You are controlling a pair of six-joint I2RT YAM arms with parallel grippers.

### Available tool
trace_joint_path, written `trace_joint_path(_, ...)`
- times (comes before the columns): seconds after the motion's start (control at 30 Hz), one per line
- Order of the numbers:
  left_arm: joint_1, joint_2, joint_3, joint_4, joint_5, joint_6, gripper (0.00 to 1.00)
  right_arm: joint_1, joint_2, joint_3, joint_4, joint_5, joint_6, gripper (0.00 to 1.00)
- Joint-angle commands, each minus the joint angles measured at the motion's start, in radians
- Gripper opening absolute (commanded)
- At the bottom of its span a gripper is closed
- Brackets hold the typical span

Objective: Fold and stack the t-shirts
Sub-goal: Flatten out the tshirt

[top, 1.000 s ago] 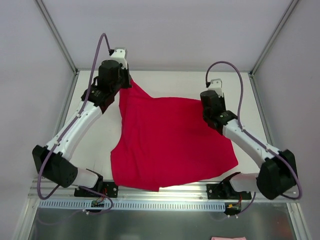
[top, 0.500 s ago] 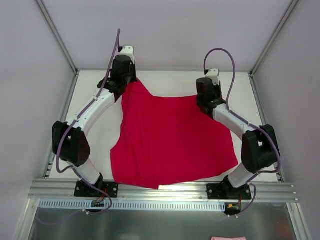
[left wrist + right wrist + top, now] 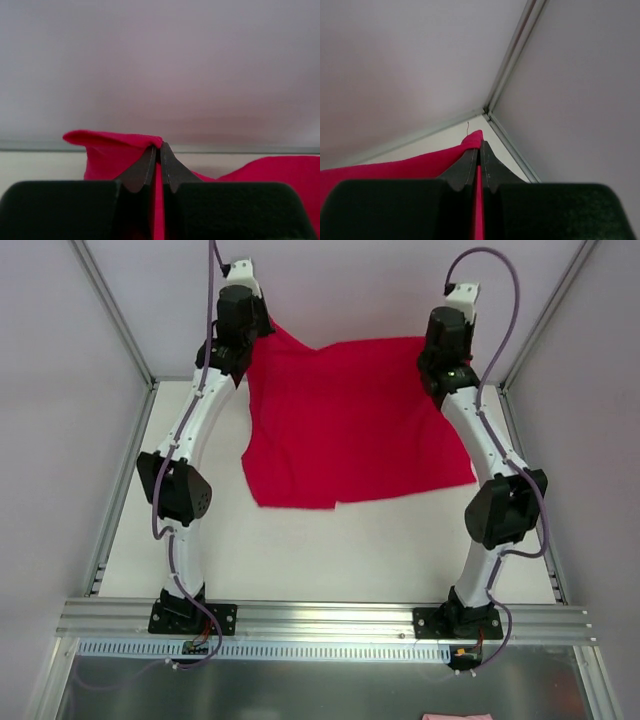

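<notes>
You are early in the job, by my reading: the t-shirt (image 3: 345, 420) shows no fold yet, and no stack is in view. It hangs as one open sheet. Its far edge is raised at 12 o'clock in the top view, in front of the back wall, while its near hem trails toward the middle of the desk (image 3: 350, 560). Your left tool (image 3: 159, 150) is clenched on a bunched bit of red cloth at 11 o'clock, and your right tool (image 3: 480, 149) is pinched tight on the other far end at 1 o'clock. Which part of the shirt each end is, I cannot tell. Laying it flat, all the folds and the stacking remain to be done. As for containers, you have none in view: no bin, tray or basket. A pale pink scrap (image 3: 455, 717) peeks in at 5 o'clock, beyond the desk's near rail, cropped too much to identify.
</notes>
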Motion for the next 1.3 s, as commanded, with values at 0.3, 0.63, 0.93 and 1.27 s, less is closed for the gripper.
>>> trace_joint_path(0.3, -0.292, -0.637, -0.264, 0.208, 0.182, 0.236, 0.00, 0.130, -0.534, -0.104, 0.187, -0.113, -0.266, 0.01)
trace_joint_path(0.63, -0.460, -1.046, -0.412, 0.286, 0.447, 0.264, 0.00, 0.236, -0.900, -0.345, 0.444, -0.052, -0.480, 0.01)
trace_joint_path(0.93, -0.460, -1.120, -0.437, 0.314, 0.587, 0.250, 0.00, 0.236, -1.094, -0.409, 0.485, -0.019, -0.515, 0.01)
trace_joint_path(1.27, -0.460, -0.973, -0.527, 0.170, 0.078, 0.448, 0.00, 0.236, -0.944, -0.259, -0.231, -0.087, -0.212, 0.01)
